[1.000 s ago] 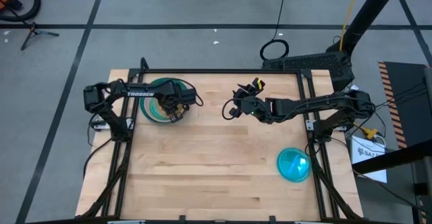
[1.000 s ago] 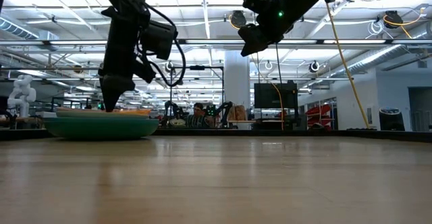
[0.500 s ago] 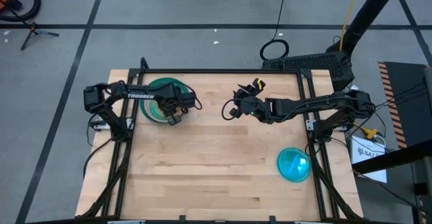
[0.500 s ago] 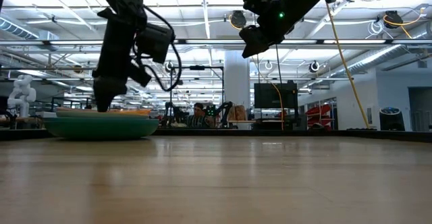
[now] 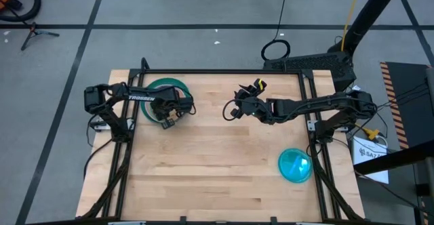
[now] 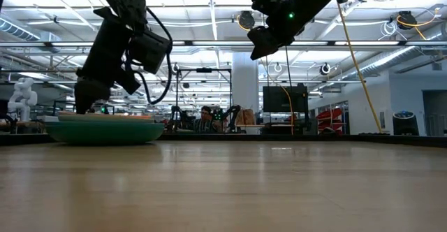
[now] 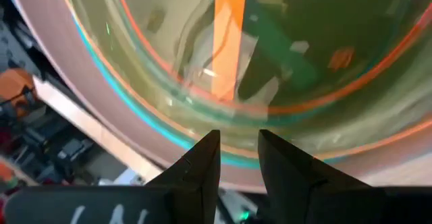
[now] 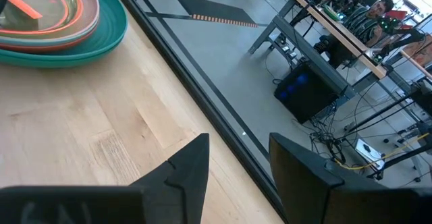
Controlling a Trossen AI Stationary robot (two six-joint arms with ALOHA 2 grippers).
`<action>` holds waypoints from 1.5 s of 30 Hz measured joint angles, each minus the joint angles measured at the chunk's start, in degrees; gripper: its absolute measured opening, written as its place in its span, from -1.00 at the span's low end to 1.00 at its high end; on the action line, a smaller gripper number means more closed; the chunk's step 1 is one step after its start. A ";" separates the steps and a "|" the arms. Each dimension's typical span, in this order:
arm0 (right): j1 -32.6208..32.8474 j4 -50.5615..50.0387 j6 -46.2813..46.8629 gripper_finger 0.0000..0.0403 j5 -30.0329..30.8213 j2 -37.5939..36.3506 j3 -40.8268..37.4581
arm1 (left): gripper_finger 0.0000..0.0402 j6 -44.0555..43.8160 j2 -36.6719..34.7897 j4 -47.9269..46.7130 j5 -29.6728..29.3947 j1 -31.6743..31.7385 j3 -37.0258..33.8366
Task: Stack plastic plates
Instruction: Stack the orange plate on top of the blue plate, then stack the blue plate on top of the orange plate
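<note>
High view: the wooden table carries a stack of plates lying flat at its far left corner. The left gripper hovers over the stack's near rim, fingers narrowly parted, empty. The right gripper, open, hangs mid-table. One blue plate lies flat toward the near right.

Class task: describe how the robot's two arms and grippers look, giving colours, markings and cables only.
Both arms are black and jointed. The left arm carries white lettering along one link, and black cables loop beside it. The right arm has a yellow tag near its wrist and small green lights. Each gripper ends in two dark, wedge-shaped jaws.
</note>
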 joint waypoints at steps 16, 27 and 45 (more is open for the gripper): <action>0.00 0.00 0.00 -0.28 -0.01 0.00 0.01 | -0.46 -0.94 0.02 1.93 -0.40 -0.69 0.00; -0.02 -1.26 -0.11 -0.28 -0.01 0.00 0.02 | -0.46 -6.61 -0.63 -1.91 -6.52 -2.14 0.00; 5.27 -15.43 11.12 -0.28 -28.74 -5.10 0.04 | -0.46 8.85 -25.37 26.58 -12.51 -21.68 0.00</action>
